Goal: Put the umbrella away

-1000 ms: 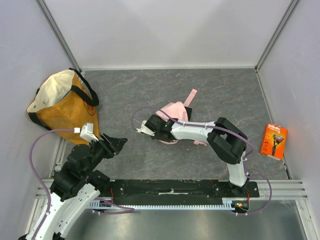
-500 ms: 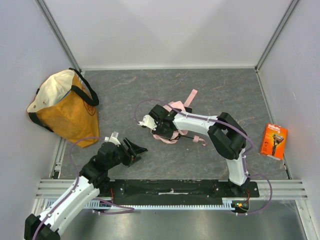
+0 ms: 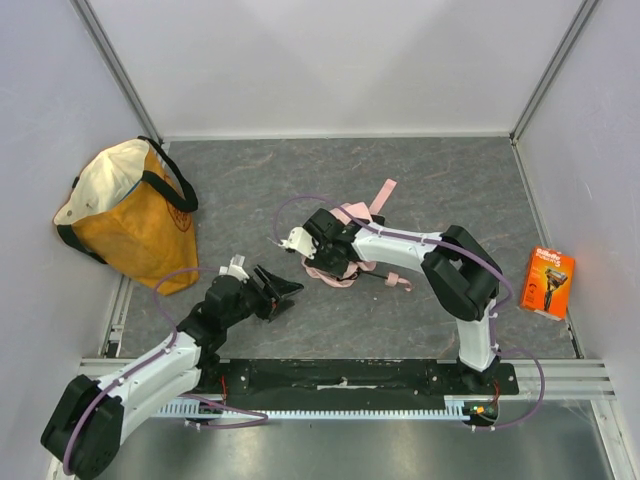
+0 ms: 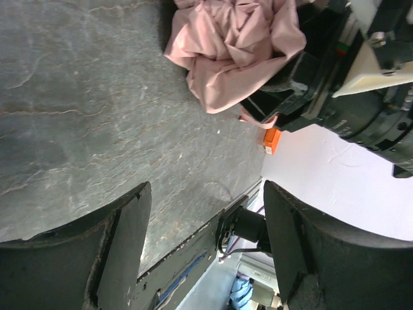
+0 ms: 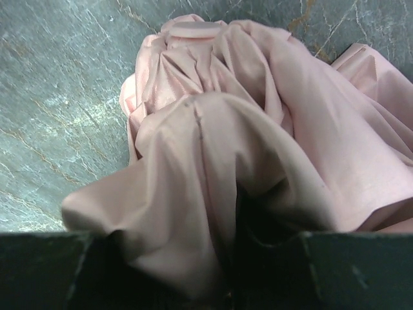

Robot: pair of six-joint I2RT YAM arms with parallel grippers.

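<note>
The pale pink fabric folding umbrella point(image 5: 258, 129) lies crumpled on the grey marbled table top point(image 3: 450, 180). Its cloth is pinched between the fingers of the right claw point(image 5: 200, 268), which is closed on it. The left claw point(image 4: 203, 206) hovers low, near the right claw's left side but apart from it, with its jaws wide and holding nothing. Far to the left of both claws, an orange-and-cream cloth tote bag point(image 3: 130, 220) stands at the pale wall. An orange carton point(image 3: 545, 283) lies at the right edge. Beyond the claws, bare grey surface reaches the back wall.

Plain white walls point(image 3: 340, 60) stand around a grey stone-look table point(image 3: 450, 180). A metal rail point(image 3: 570, 372) runs along the near edge.
</note>
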